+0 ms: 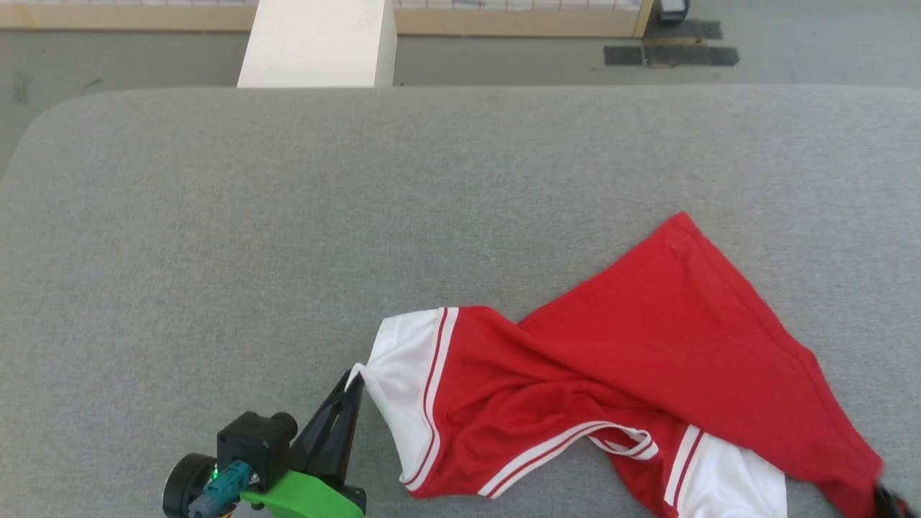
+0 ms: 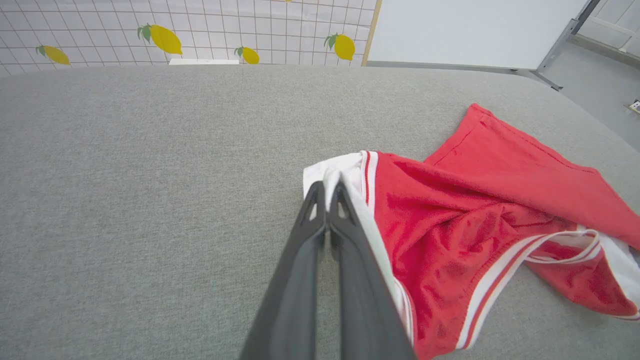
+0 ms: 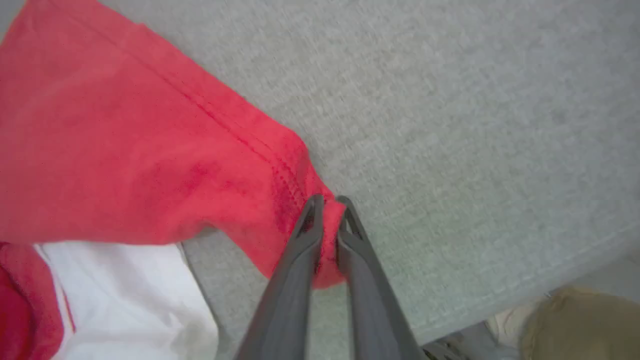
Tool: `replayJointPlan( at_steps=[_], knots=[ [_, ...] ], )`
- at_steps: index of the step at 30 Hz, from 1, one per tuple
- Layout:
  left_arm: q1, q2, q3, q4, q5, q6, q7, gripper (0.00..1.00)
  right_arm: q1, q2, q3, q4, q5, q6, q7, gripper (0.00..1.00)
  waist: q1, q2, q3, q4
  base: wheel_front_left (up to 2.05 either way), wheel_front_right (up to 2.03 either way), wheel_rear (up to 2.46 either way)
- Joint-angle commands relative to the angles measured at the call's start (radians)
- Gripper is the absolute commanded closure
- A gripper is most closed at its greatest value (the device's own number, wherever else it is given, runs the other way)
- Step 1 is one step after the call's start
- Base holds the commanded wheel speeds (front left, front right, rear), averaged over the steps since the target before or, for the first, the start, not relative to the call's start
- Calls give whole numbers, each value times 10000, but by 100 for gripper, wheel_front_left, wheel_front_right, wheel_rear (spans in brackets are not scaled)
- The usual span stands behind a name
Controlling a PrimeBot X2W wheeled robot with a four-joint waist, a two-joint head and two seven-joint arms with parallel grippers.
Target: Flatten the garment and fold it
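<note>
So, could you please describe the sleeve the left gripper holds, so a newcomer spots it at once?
On the grey table, a red shirt lies twisted at the near right. The sleeve is the white one at the shirt's left end, its corner pinched by the left gripper. The other white sleeve lies farther right, away from that gripper.

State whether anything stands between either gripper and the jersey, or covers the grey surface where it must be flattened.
Nothing visible does. The left gripper is shut on the garment at its white sleeve, the right gripper at its hem, and the grey surface around it bears nothing else.
</note>
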Motion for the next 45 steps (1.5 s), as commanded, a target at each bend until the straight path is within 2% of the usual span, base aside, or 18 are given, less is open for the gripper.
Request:
replayJointPlan(
  at_steps=[1, 4, 6, 9, 12, 15, 19, 26, 34, 35, 36, 37, 42, 45],
  knots=[
    [79, 47, -3, 23, -75, -25, -49, 100, -275, -11, 235, -426, -285, -13, -95, 0, 0, 0, -159, -94, 0, 0, 0],
    [19, 43, -70, -7, -67, -56, -19, 100, -726, -62, 404, -1548, -600, -13, 248, 0, 0, 0, -124, -20, 0, 0, 0],
    [-69, 23, -132, -63, -46, -80, 10, 100, -1134, -345, 520, -2384, -750, -13, 829, 0, 0, 0, -22, 78, 0, 0, 0],
    [-304, -31, -226, -206, 27, -130, 3, 100, -2082, -1000, 819, -3491, -878, -13, 1833, 0, 0, 0, 319, 313, 0, 0, 0],
    [-598, -103, -324, -277, 121, -188, -22, 100, -3179, -1591, 1279, -3845, -991, -13, 2752, 0, 0, 0, 752, 611, 0, 0, 0],
    [-927, -224, -441, -312, 231, -233, -71, 100, -4217, -2444, 2283, -3472, -1095, -13, 3869, 0, 0, 0, 1267, 905, 0, 0, 0],
    [-1358, -381, -660, -259, 361, -348, -81, 100, -5731, -2961, 3082, -2503, -1240, -13, 4534, 0, 0, 0, 1970, 1324, 0, 0, 0],
    [-1940, -747, -989, 9, 426, -504, -175, 100, -6922, -3379, 3968, -664, -1498, -13, 4887, 0, 0, 0, 2718, 1938, 0, 0, 0],
    [-2222, -826, -1041, 309, 399, -590, -312, 100, -7026, -3565, 4243, 194, -1185, -13, 5032, 0, 0, 0, 3026, 2137, 0, 0, 0],
    [-2240, -821, -1033, 337, 389, -593, -315, 100, -7030, -3561, 4228, 248, -1141, -13, 5004, 34, 0, 0, 3029, 2129, 0, 0, 0],
    [-2261, -815, -1020, 371, 375, -594, -320, 100, -7026, -3582, 4247, 313, -1099, -13, 4954, 60, 0, 0, 3025, 2111, 0, 0, 0],
    [-2274, -809, -1007, 403, 364, -592, -323, 100, -7023, -3613, 4292, 365, -1071, -13, 4904, 100, 0, 0, 3007, 2085, 0, 0, 0],
    [-2350, -739, -862, 600, 280, -578, -399, 100, -7068, -3726, 4342, 613, -1033, -13, 4281, 100, 0, 0, 2732, 1820, 0, 0, 0],
    [-2420, -668, -584, 748, 286, -393, -482, 100, -7120, -3591, 4238, 656, -1051, -13, 3628, 100, 0, 0, 2411, 1599, 0, 0, 0]
  ],
)
